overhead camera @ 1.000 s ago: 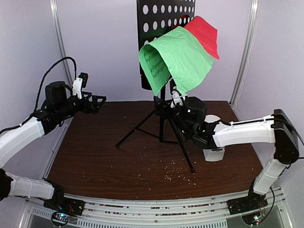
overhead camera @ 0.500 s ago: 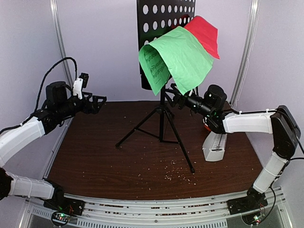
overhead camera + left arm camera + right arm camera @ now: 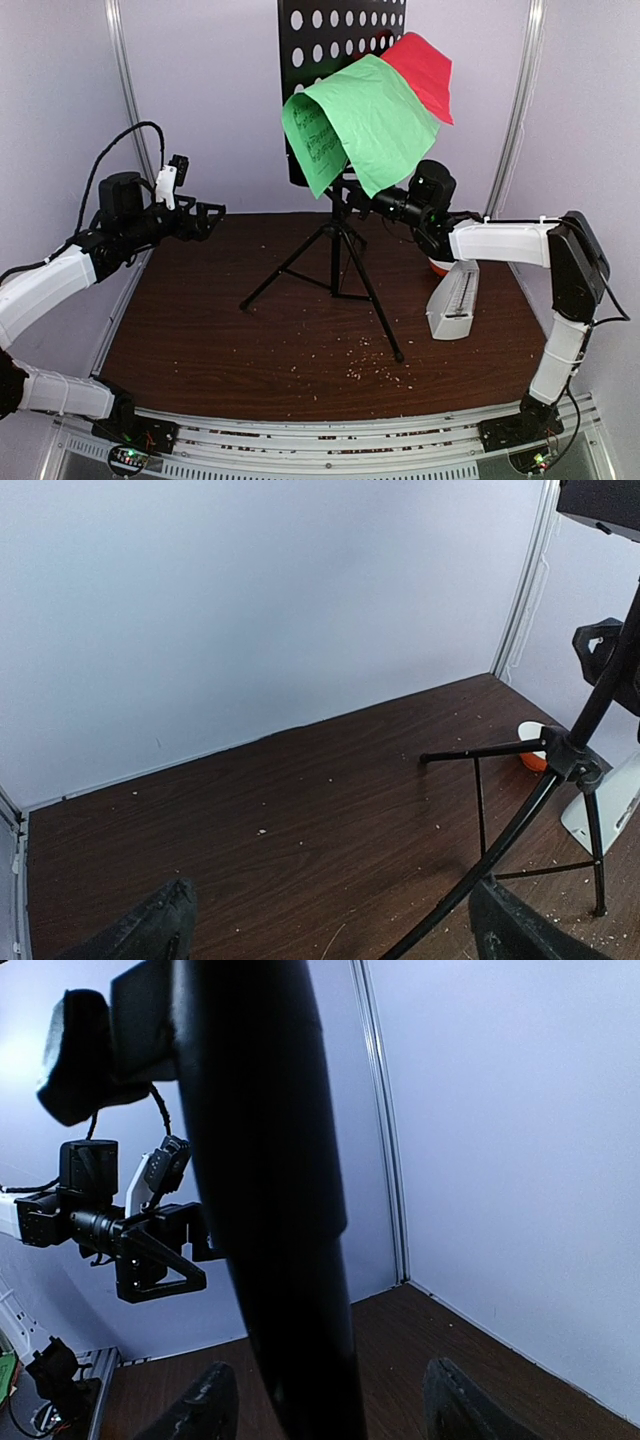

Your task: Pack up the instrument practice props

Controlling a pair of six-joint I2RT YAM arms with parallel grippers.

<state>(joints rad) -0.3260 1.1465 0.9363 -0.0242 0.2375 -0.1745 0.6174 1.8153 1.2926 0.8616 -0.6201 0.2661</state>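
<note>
Two grippers, one target: the right gripper (image 3: 352, 197), fingers spread, straddles the pole of the stand (image 3: 333, 262) under the green sheet (image 3: 365, 115); the left gripper (image 3: 212, 212) hovers well apart, fingers spread.

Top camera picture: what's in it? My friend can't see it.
A black music stand stands mid-table with a green sheet and a red sheet draped over it. The right hand reaches to its pole, the left hand hovers open at left, and a white metronome sits at right.
</note>
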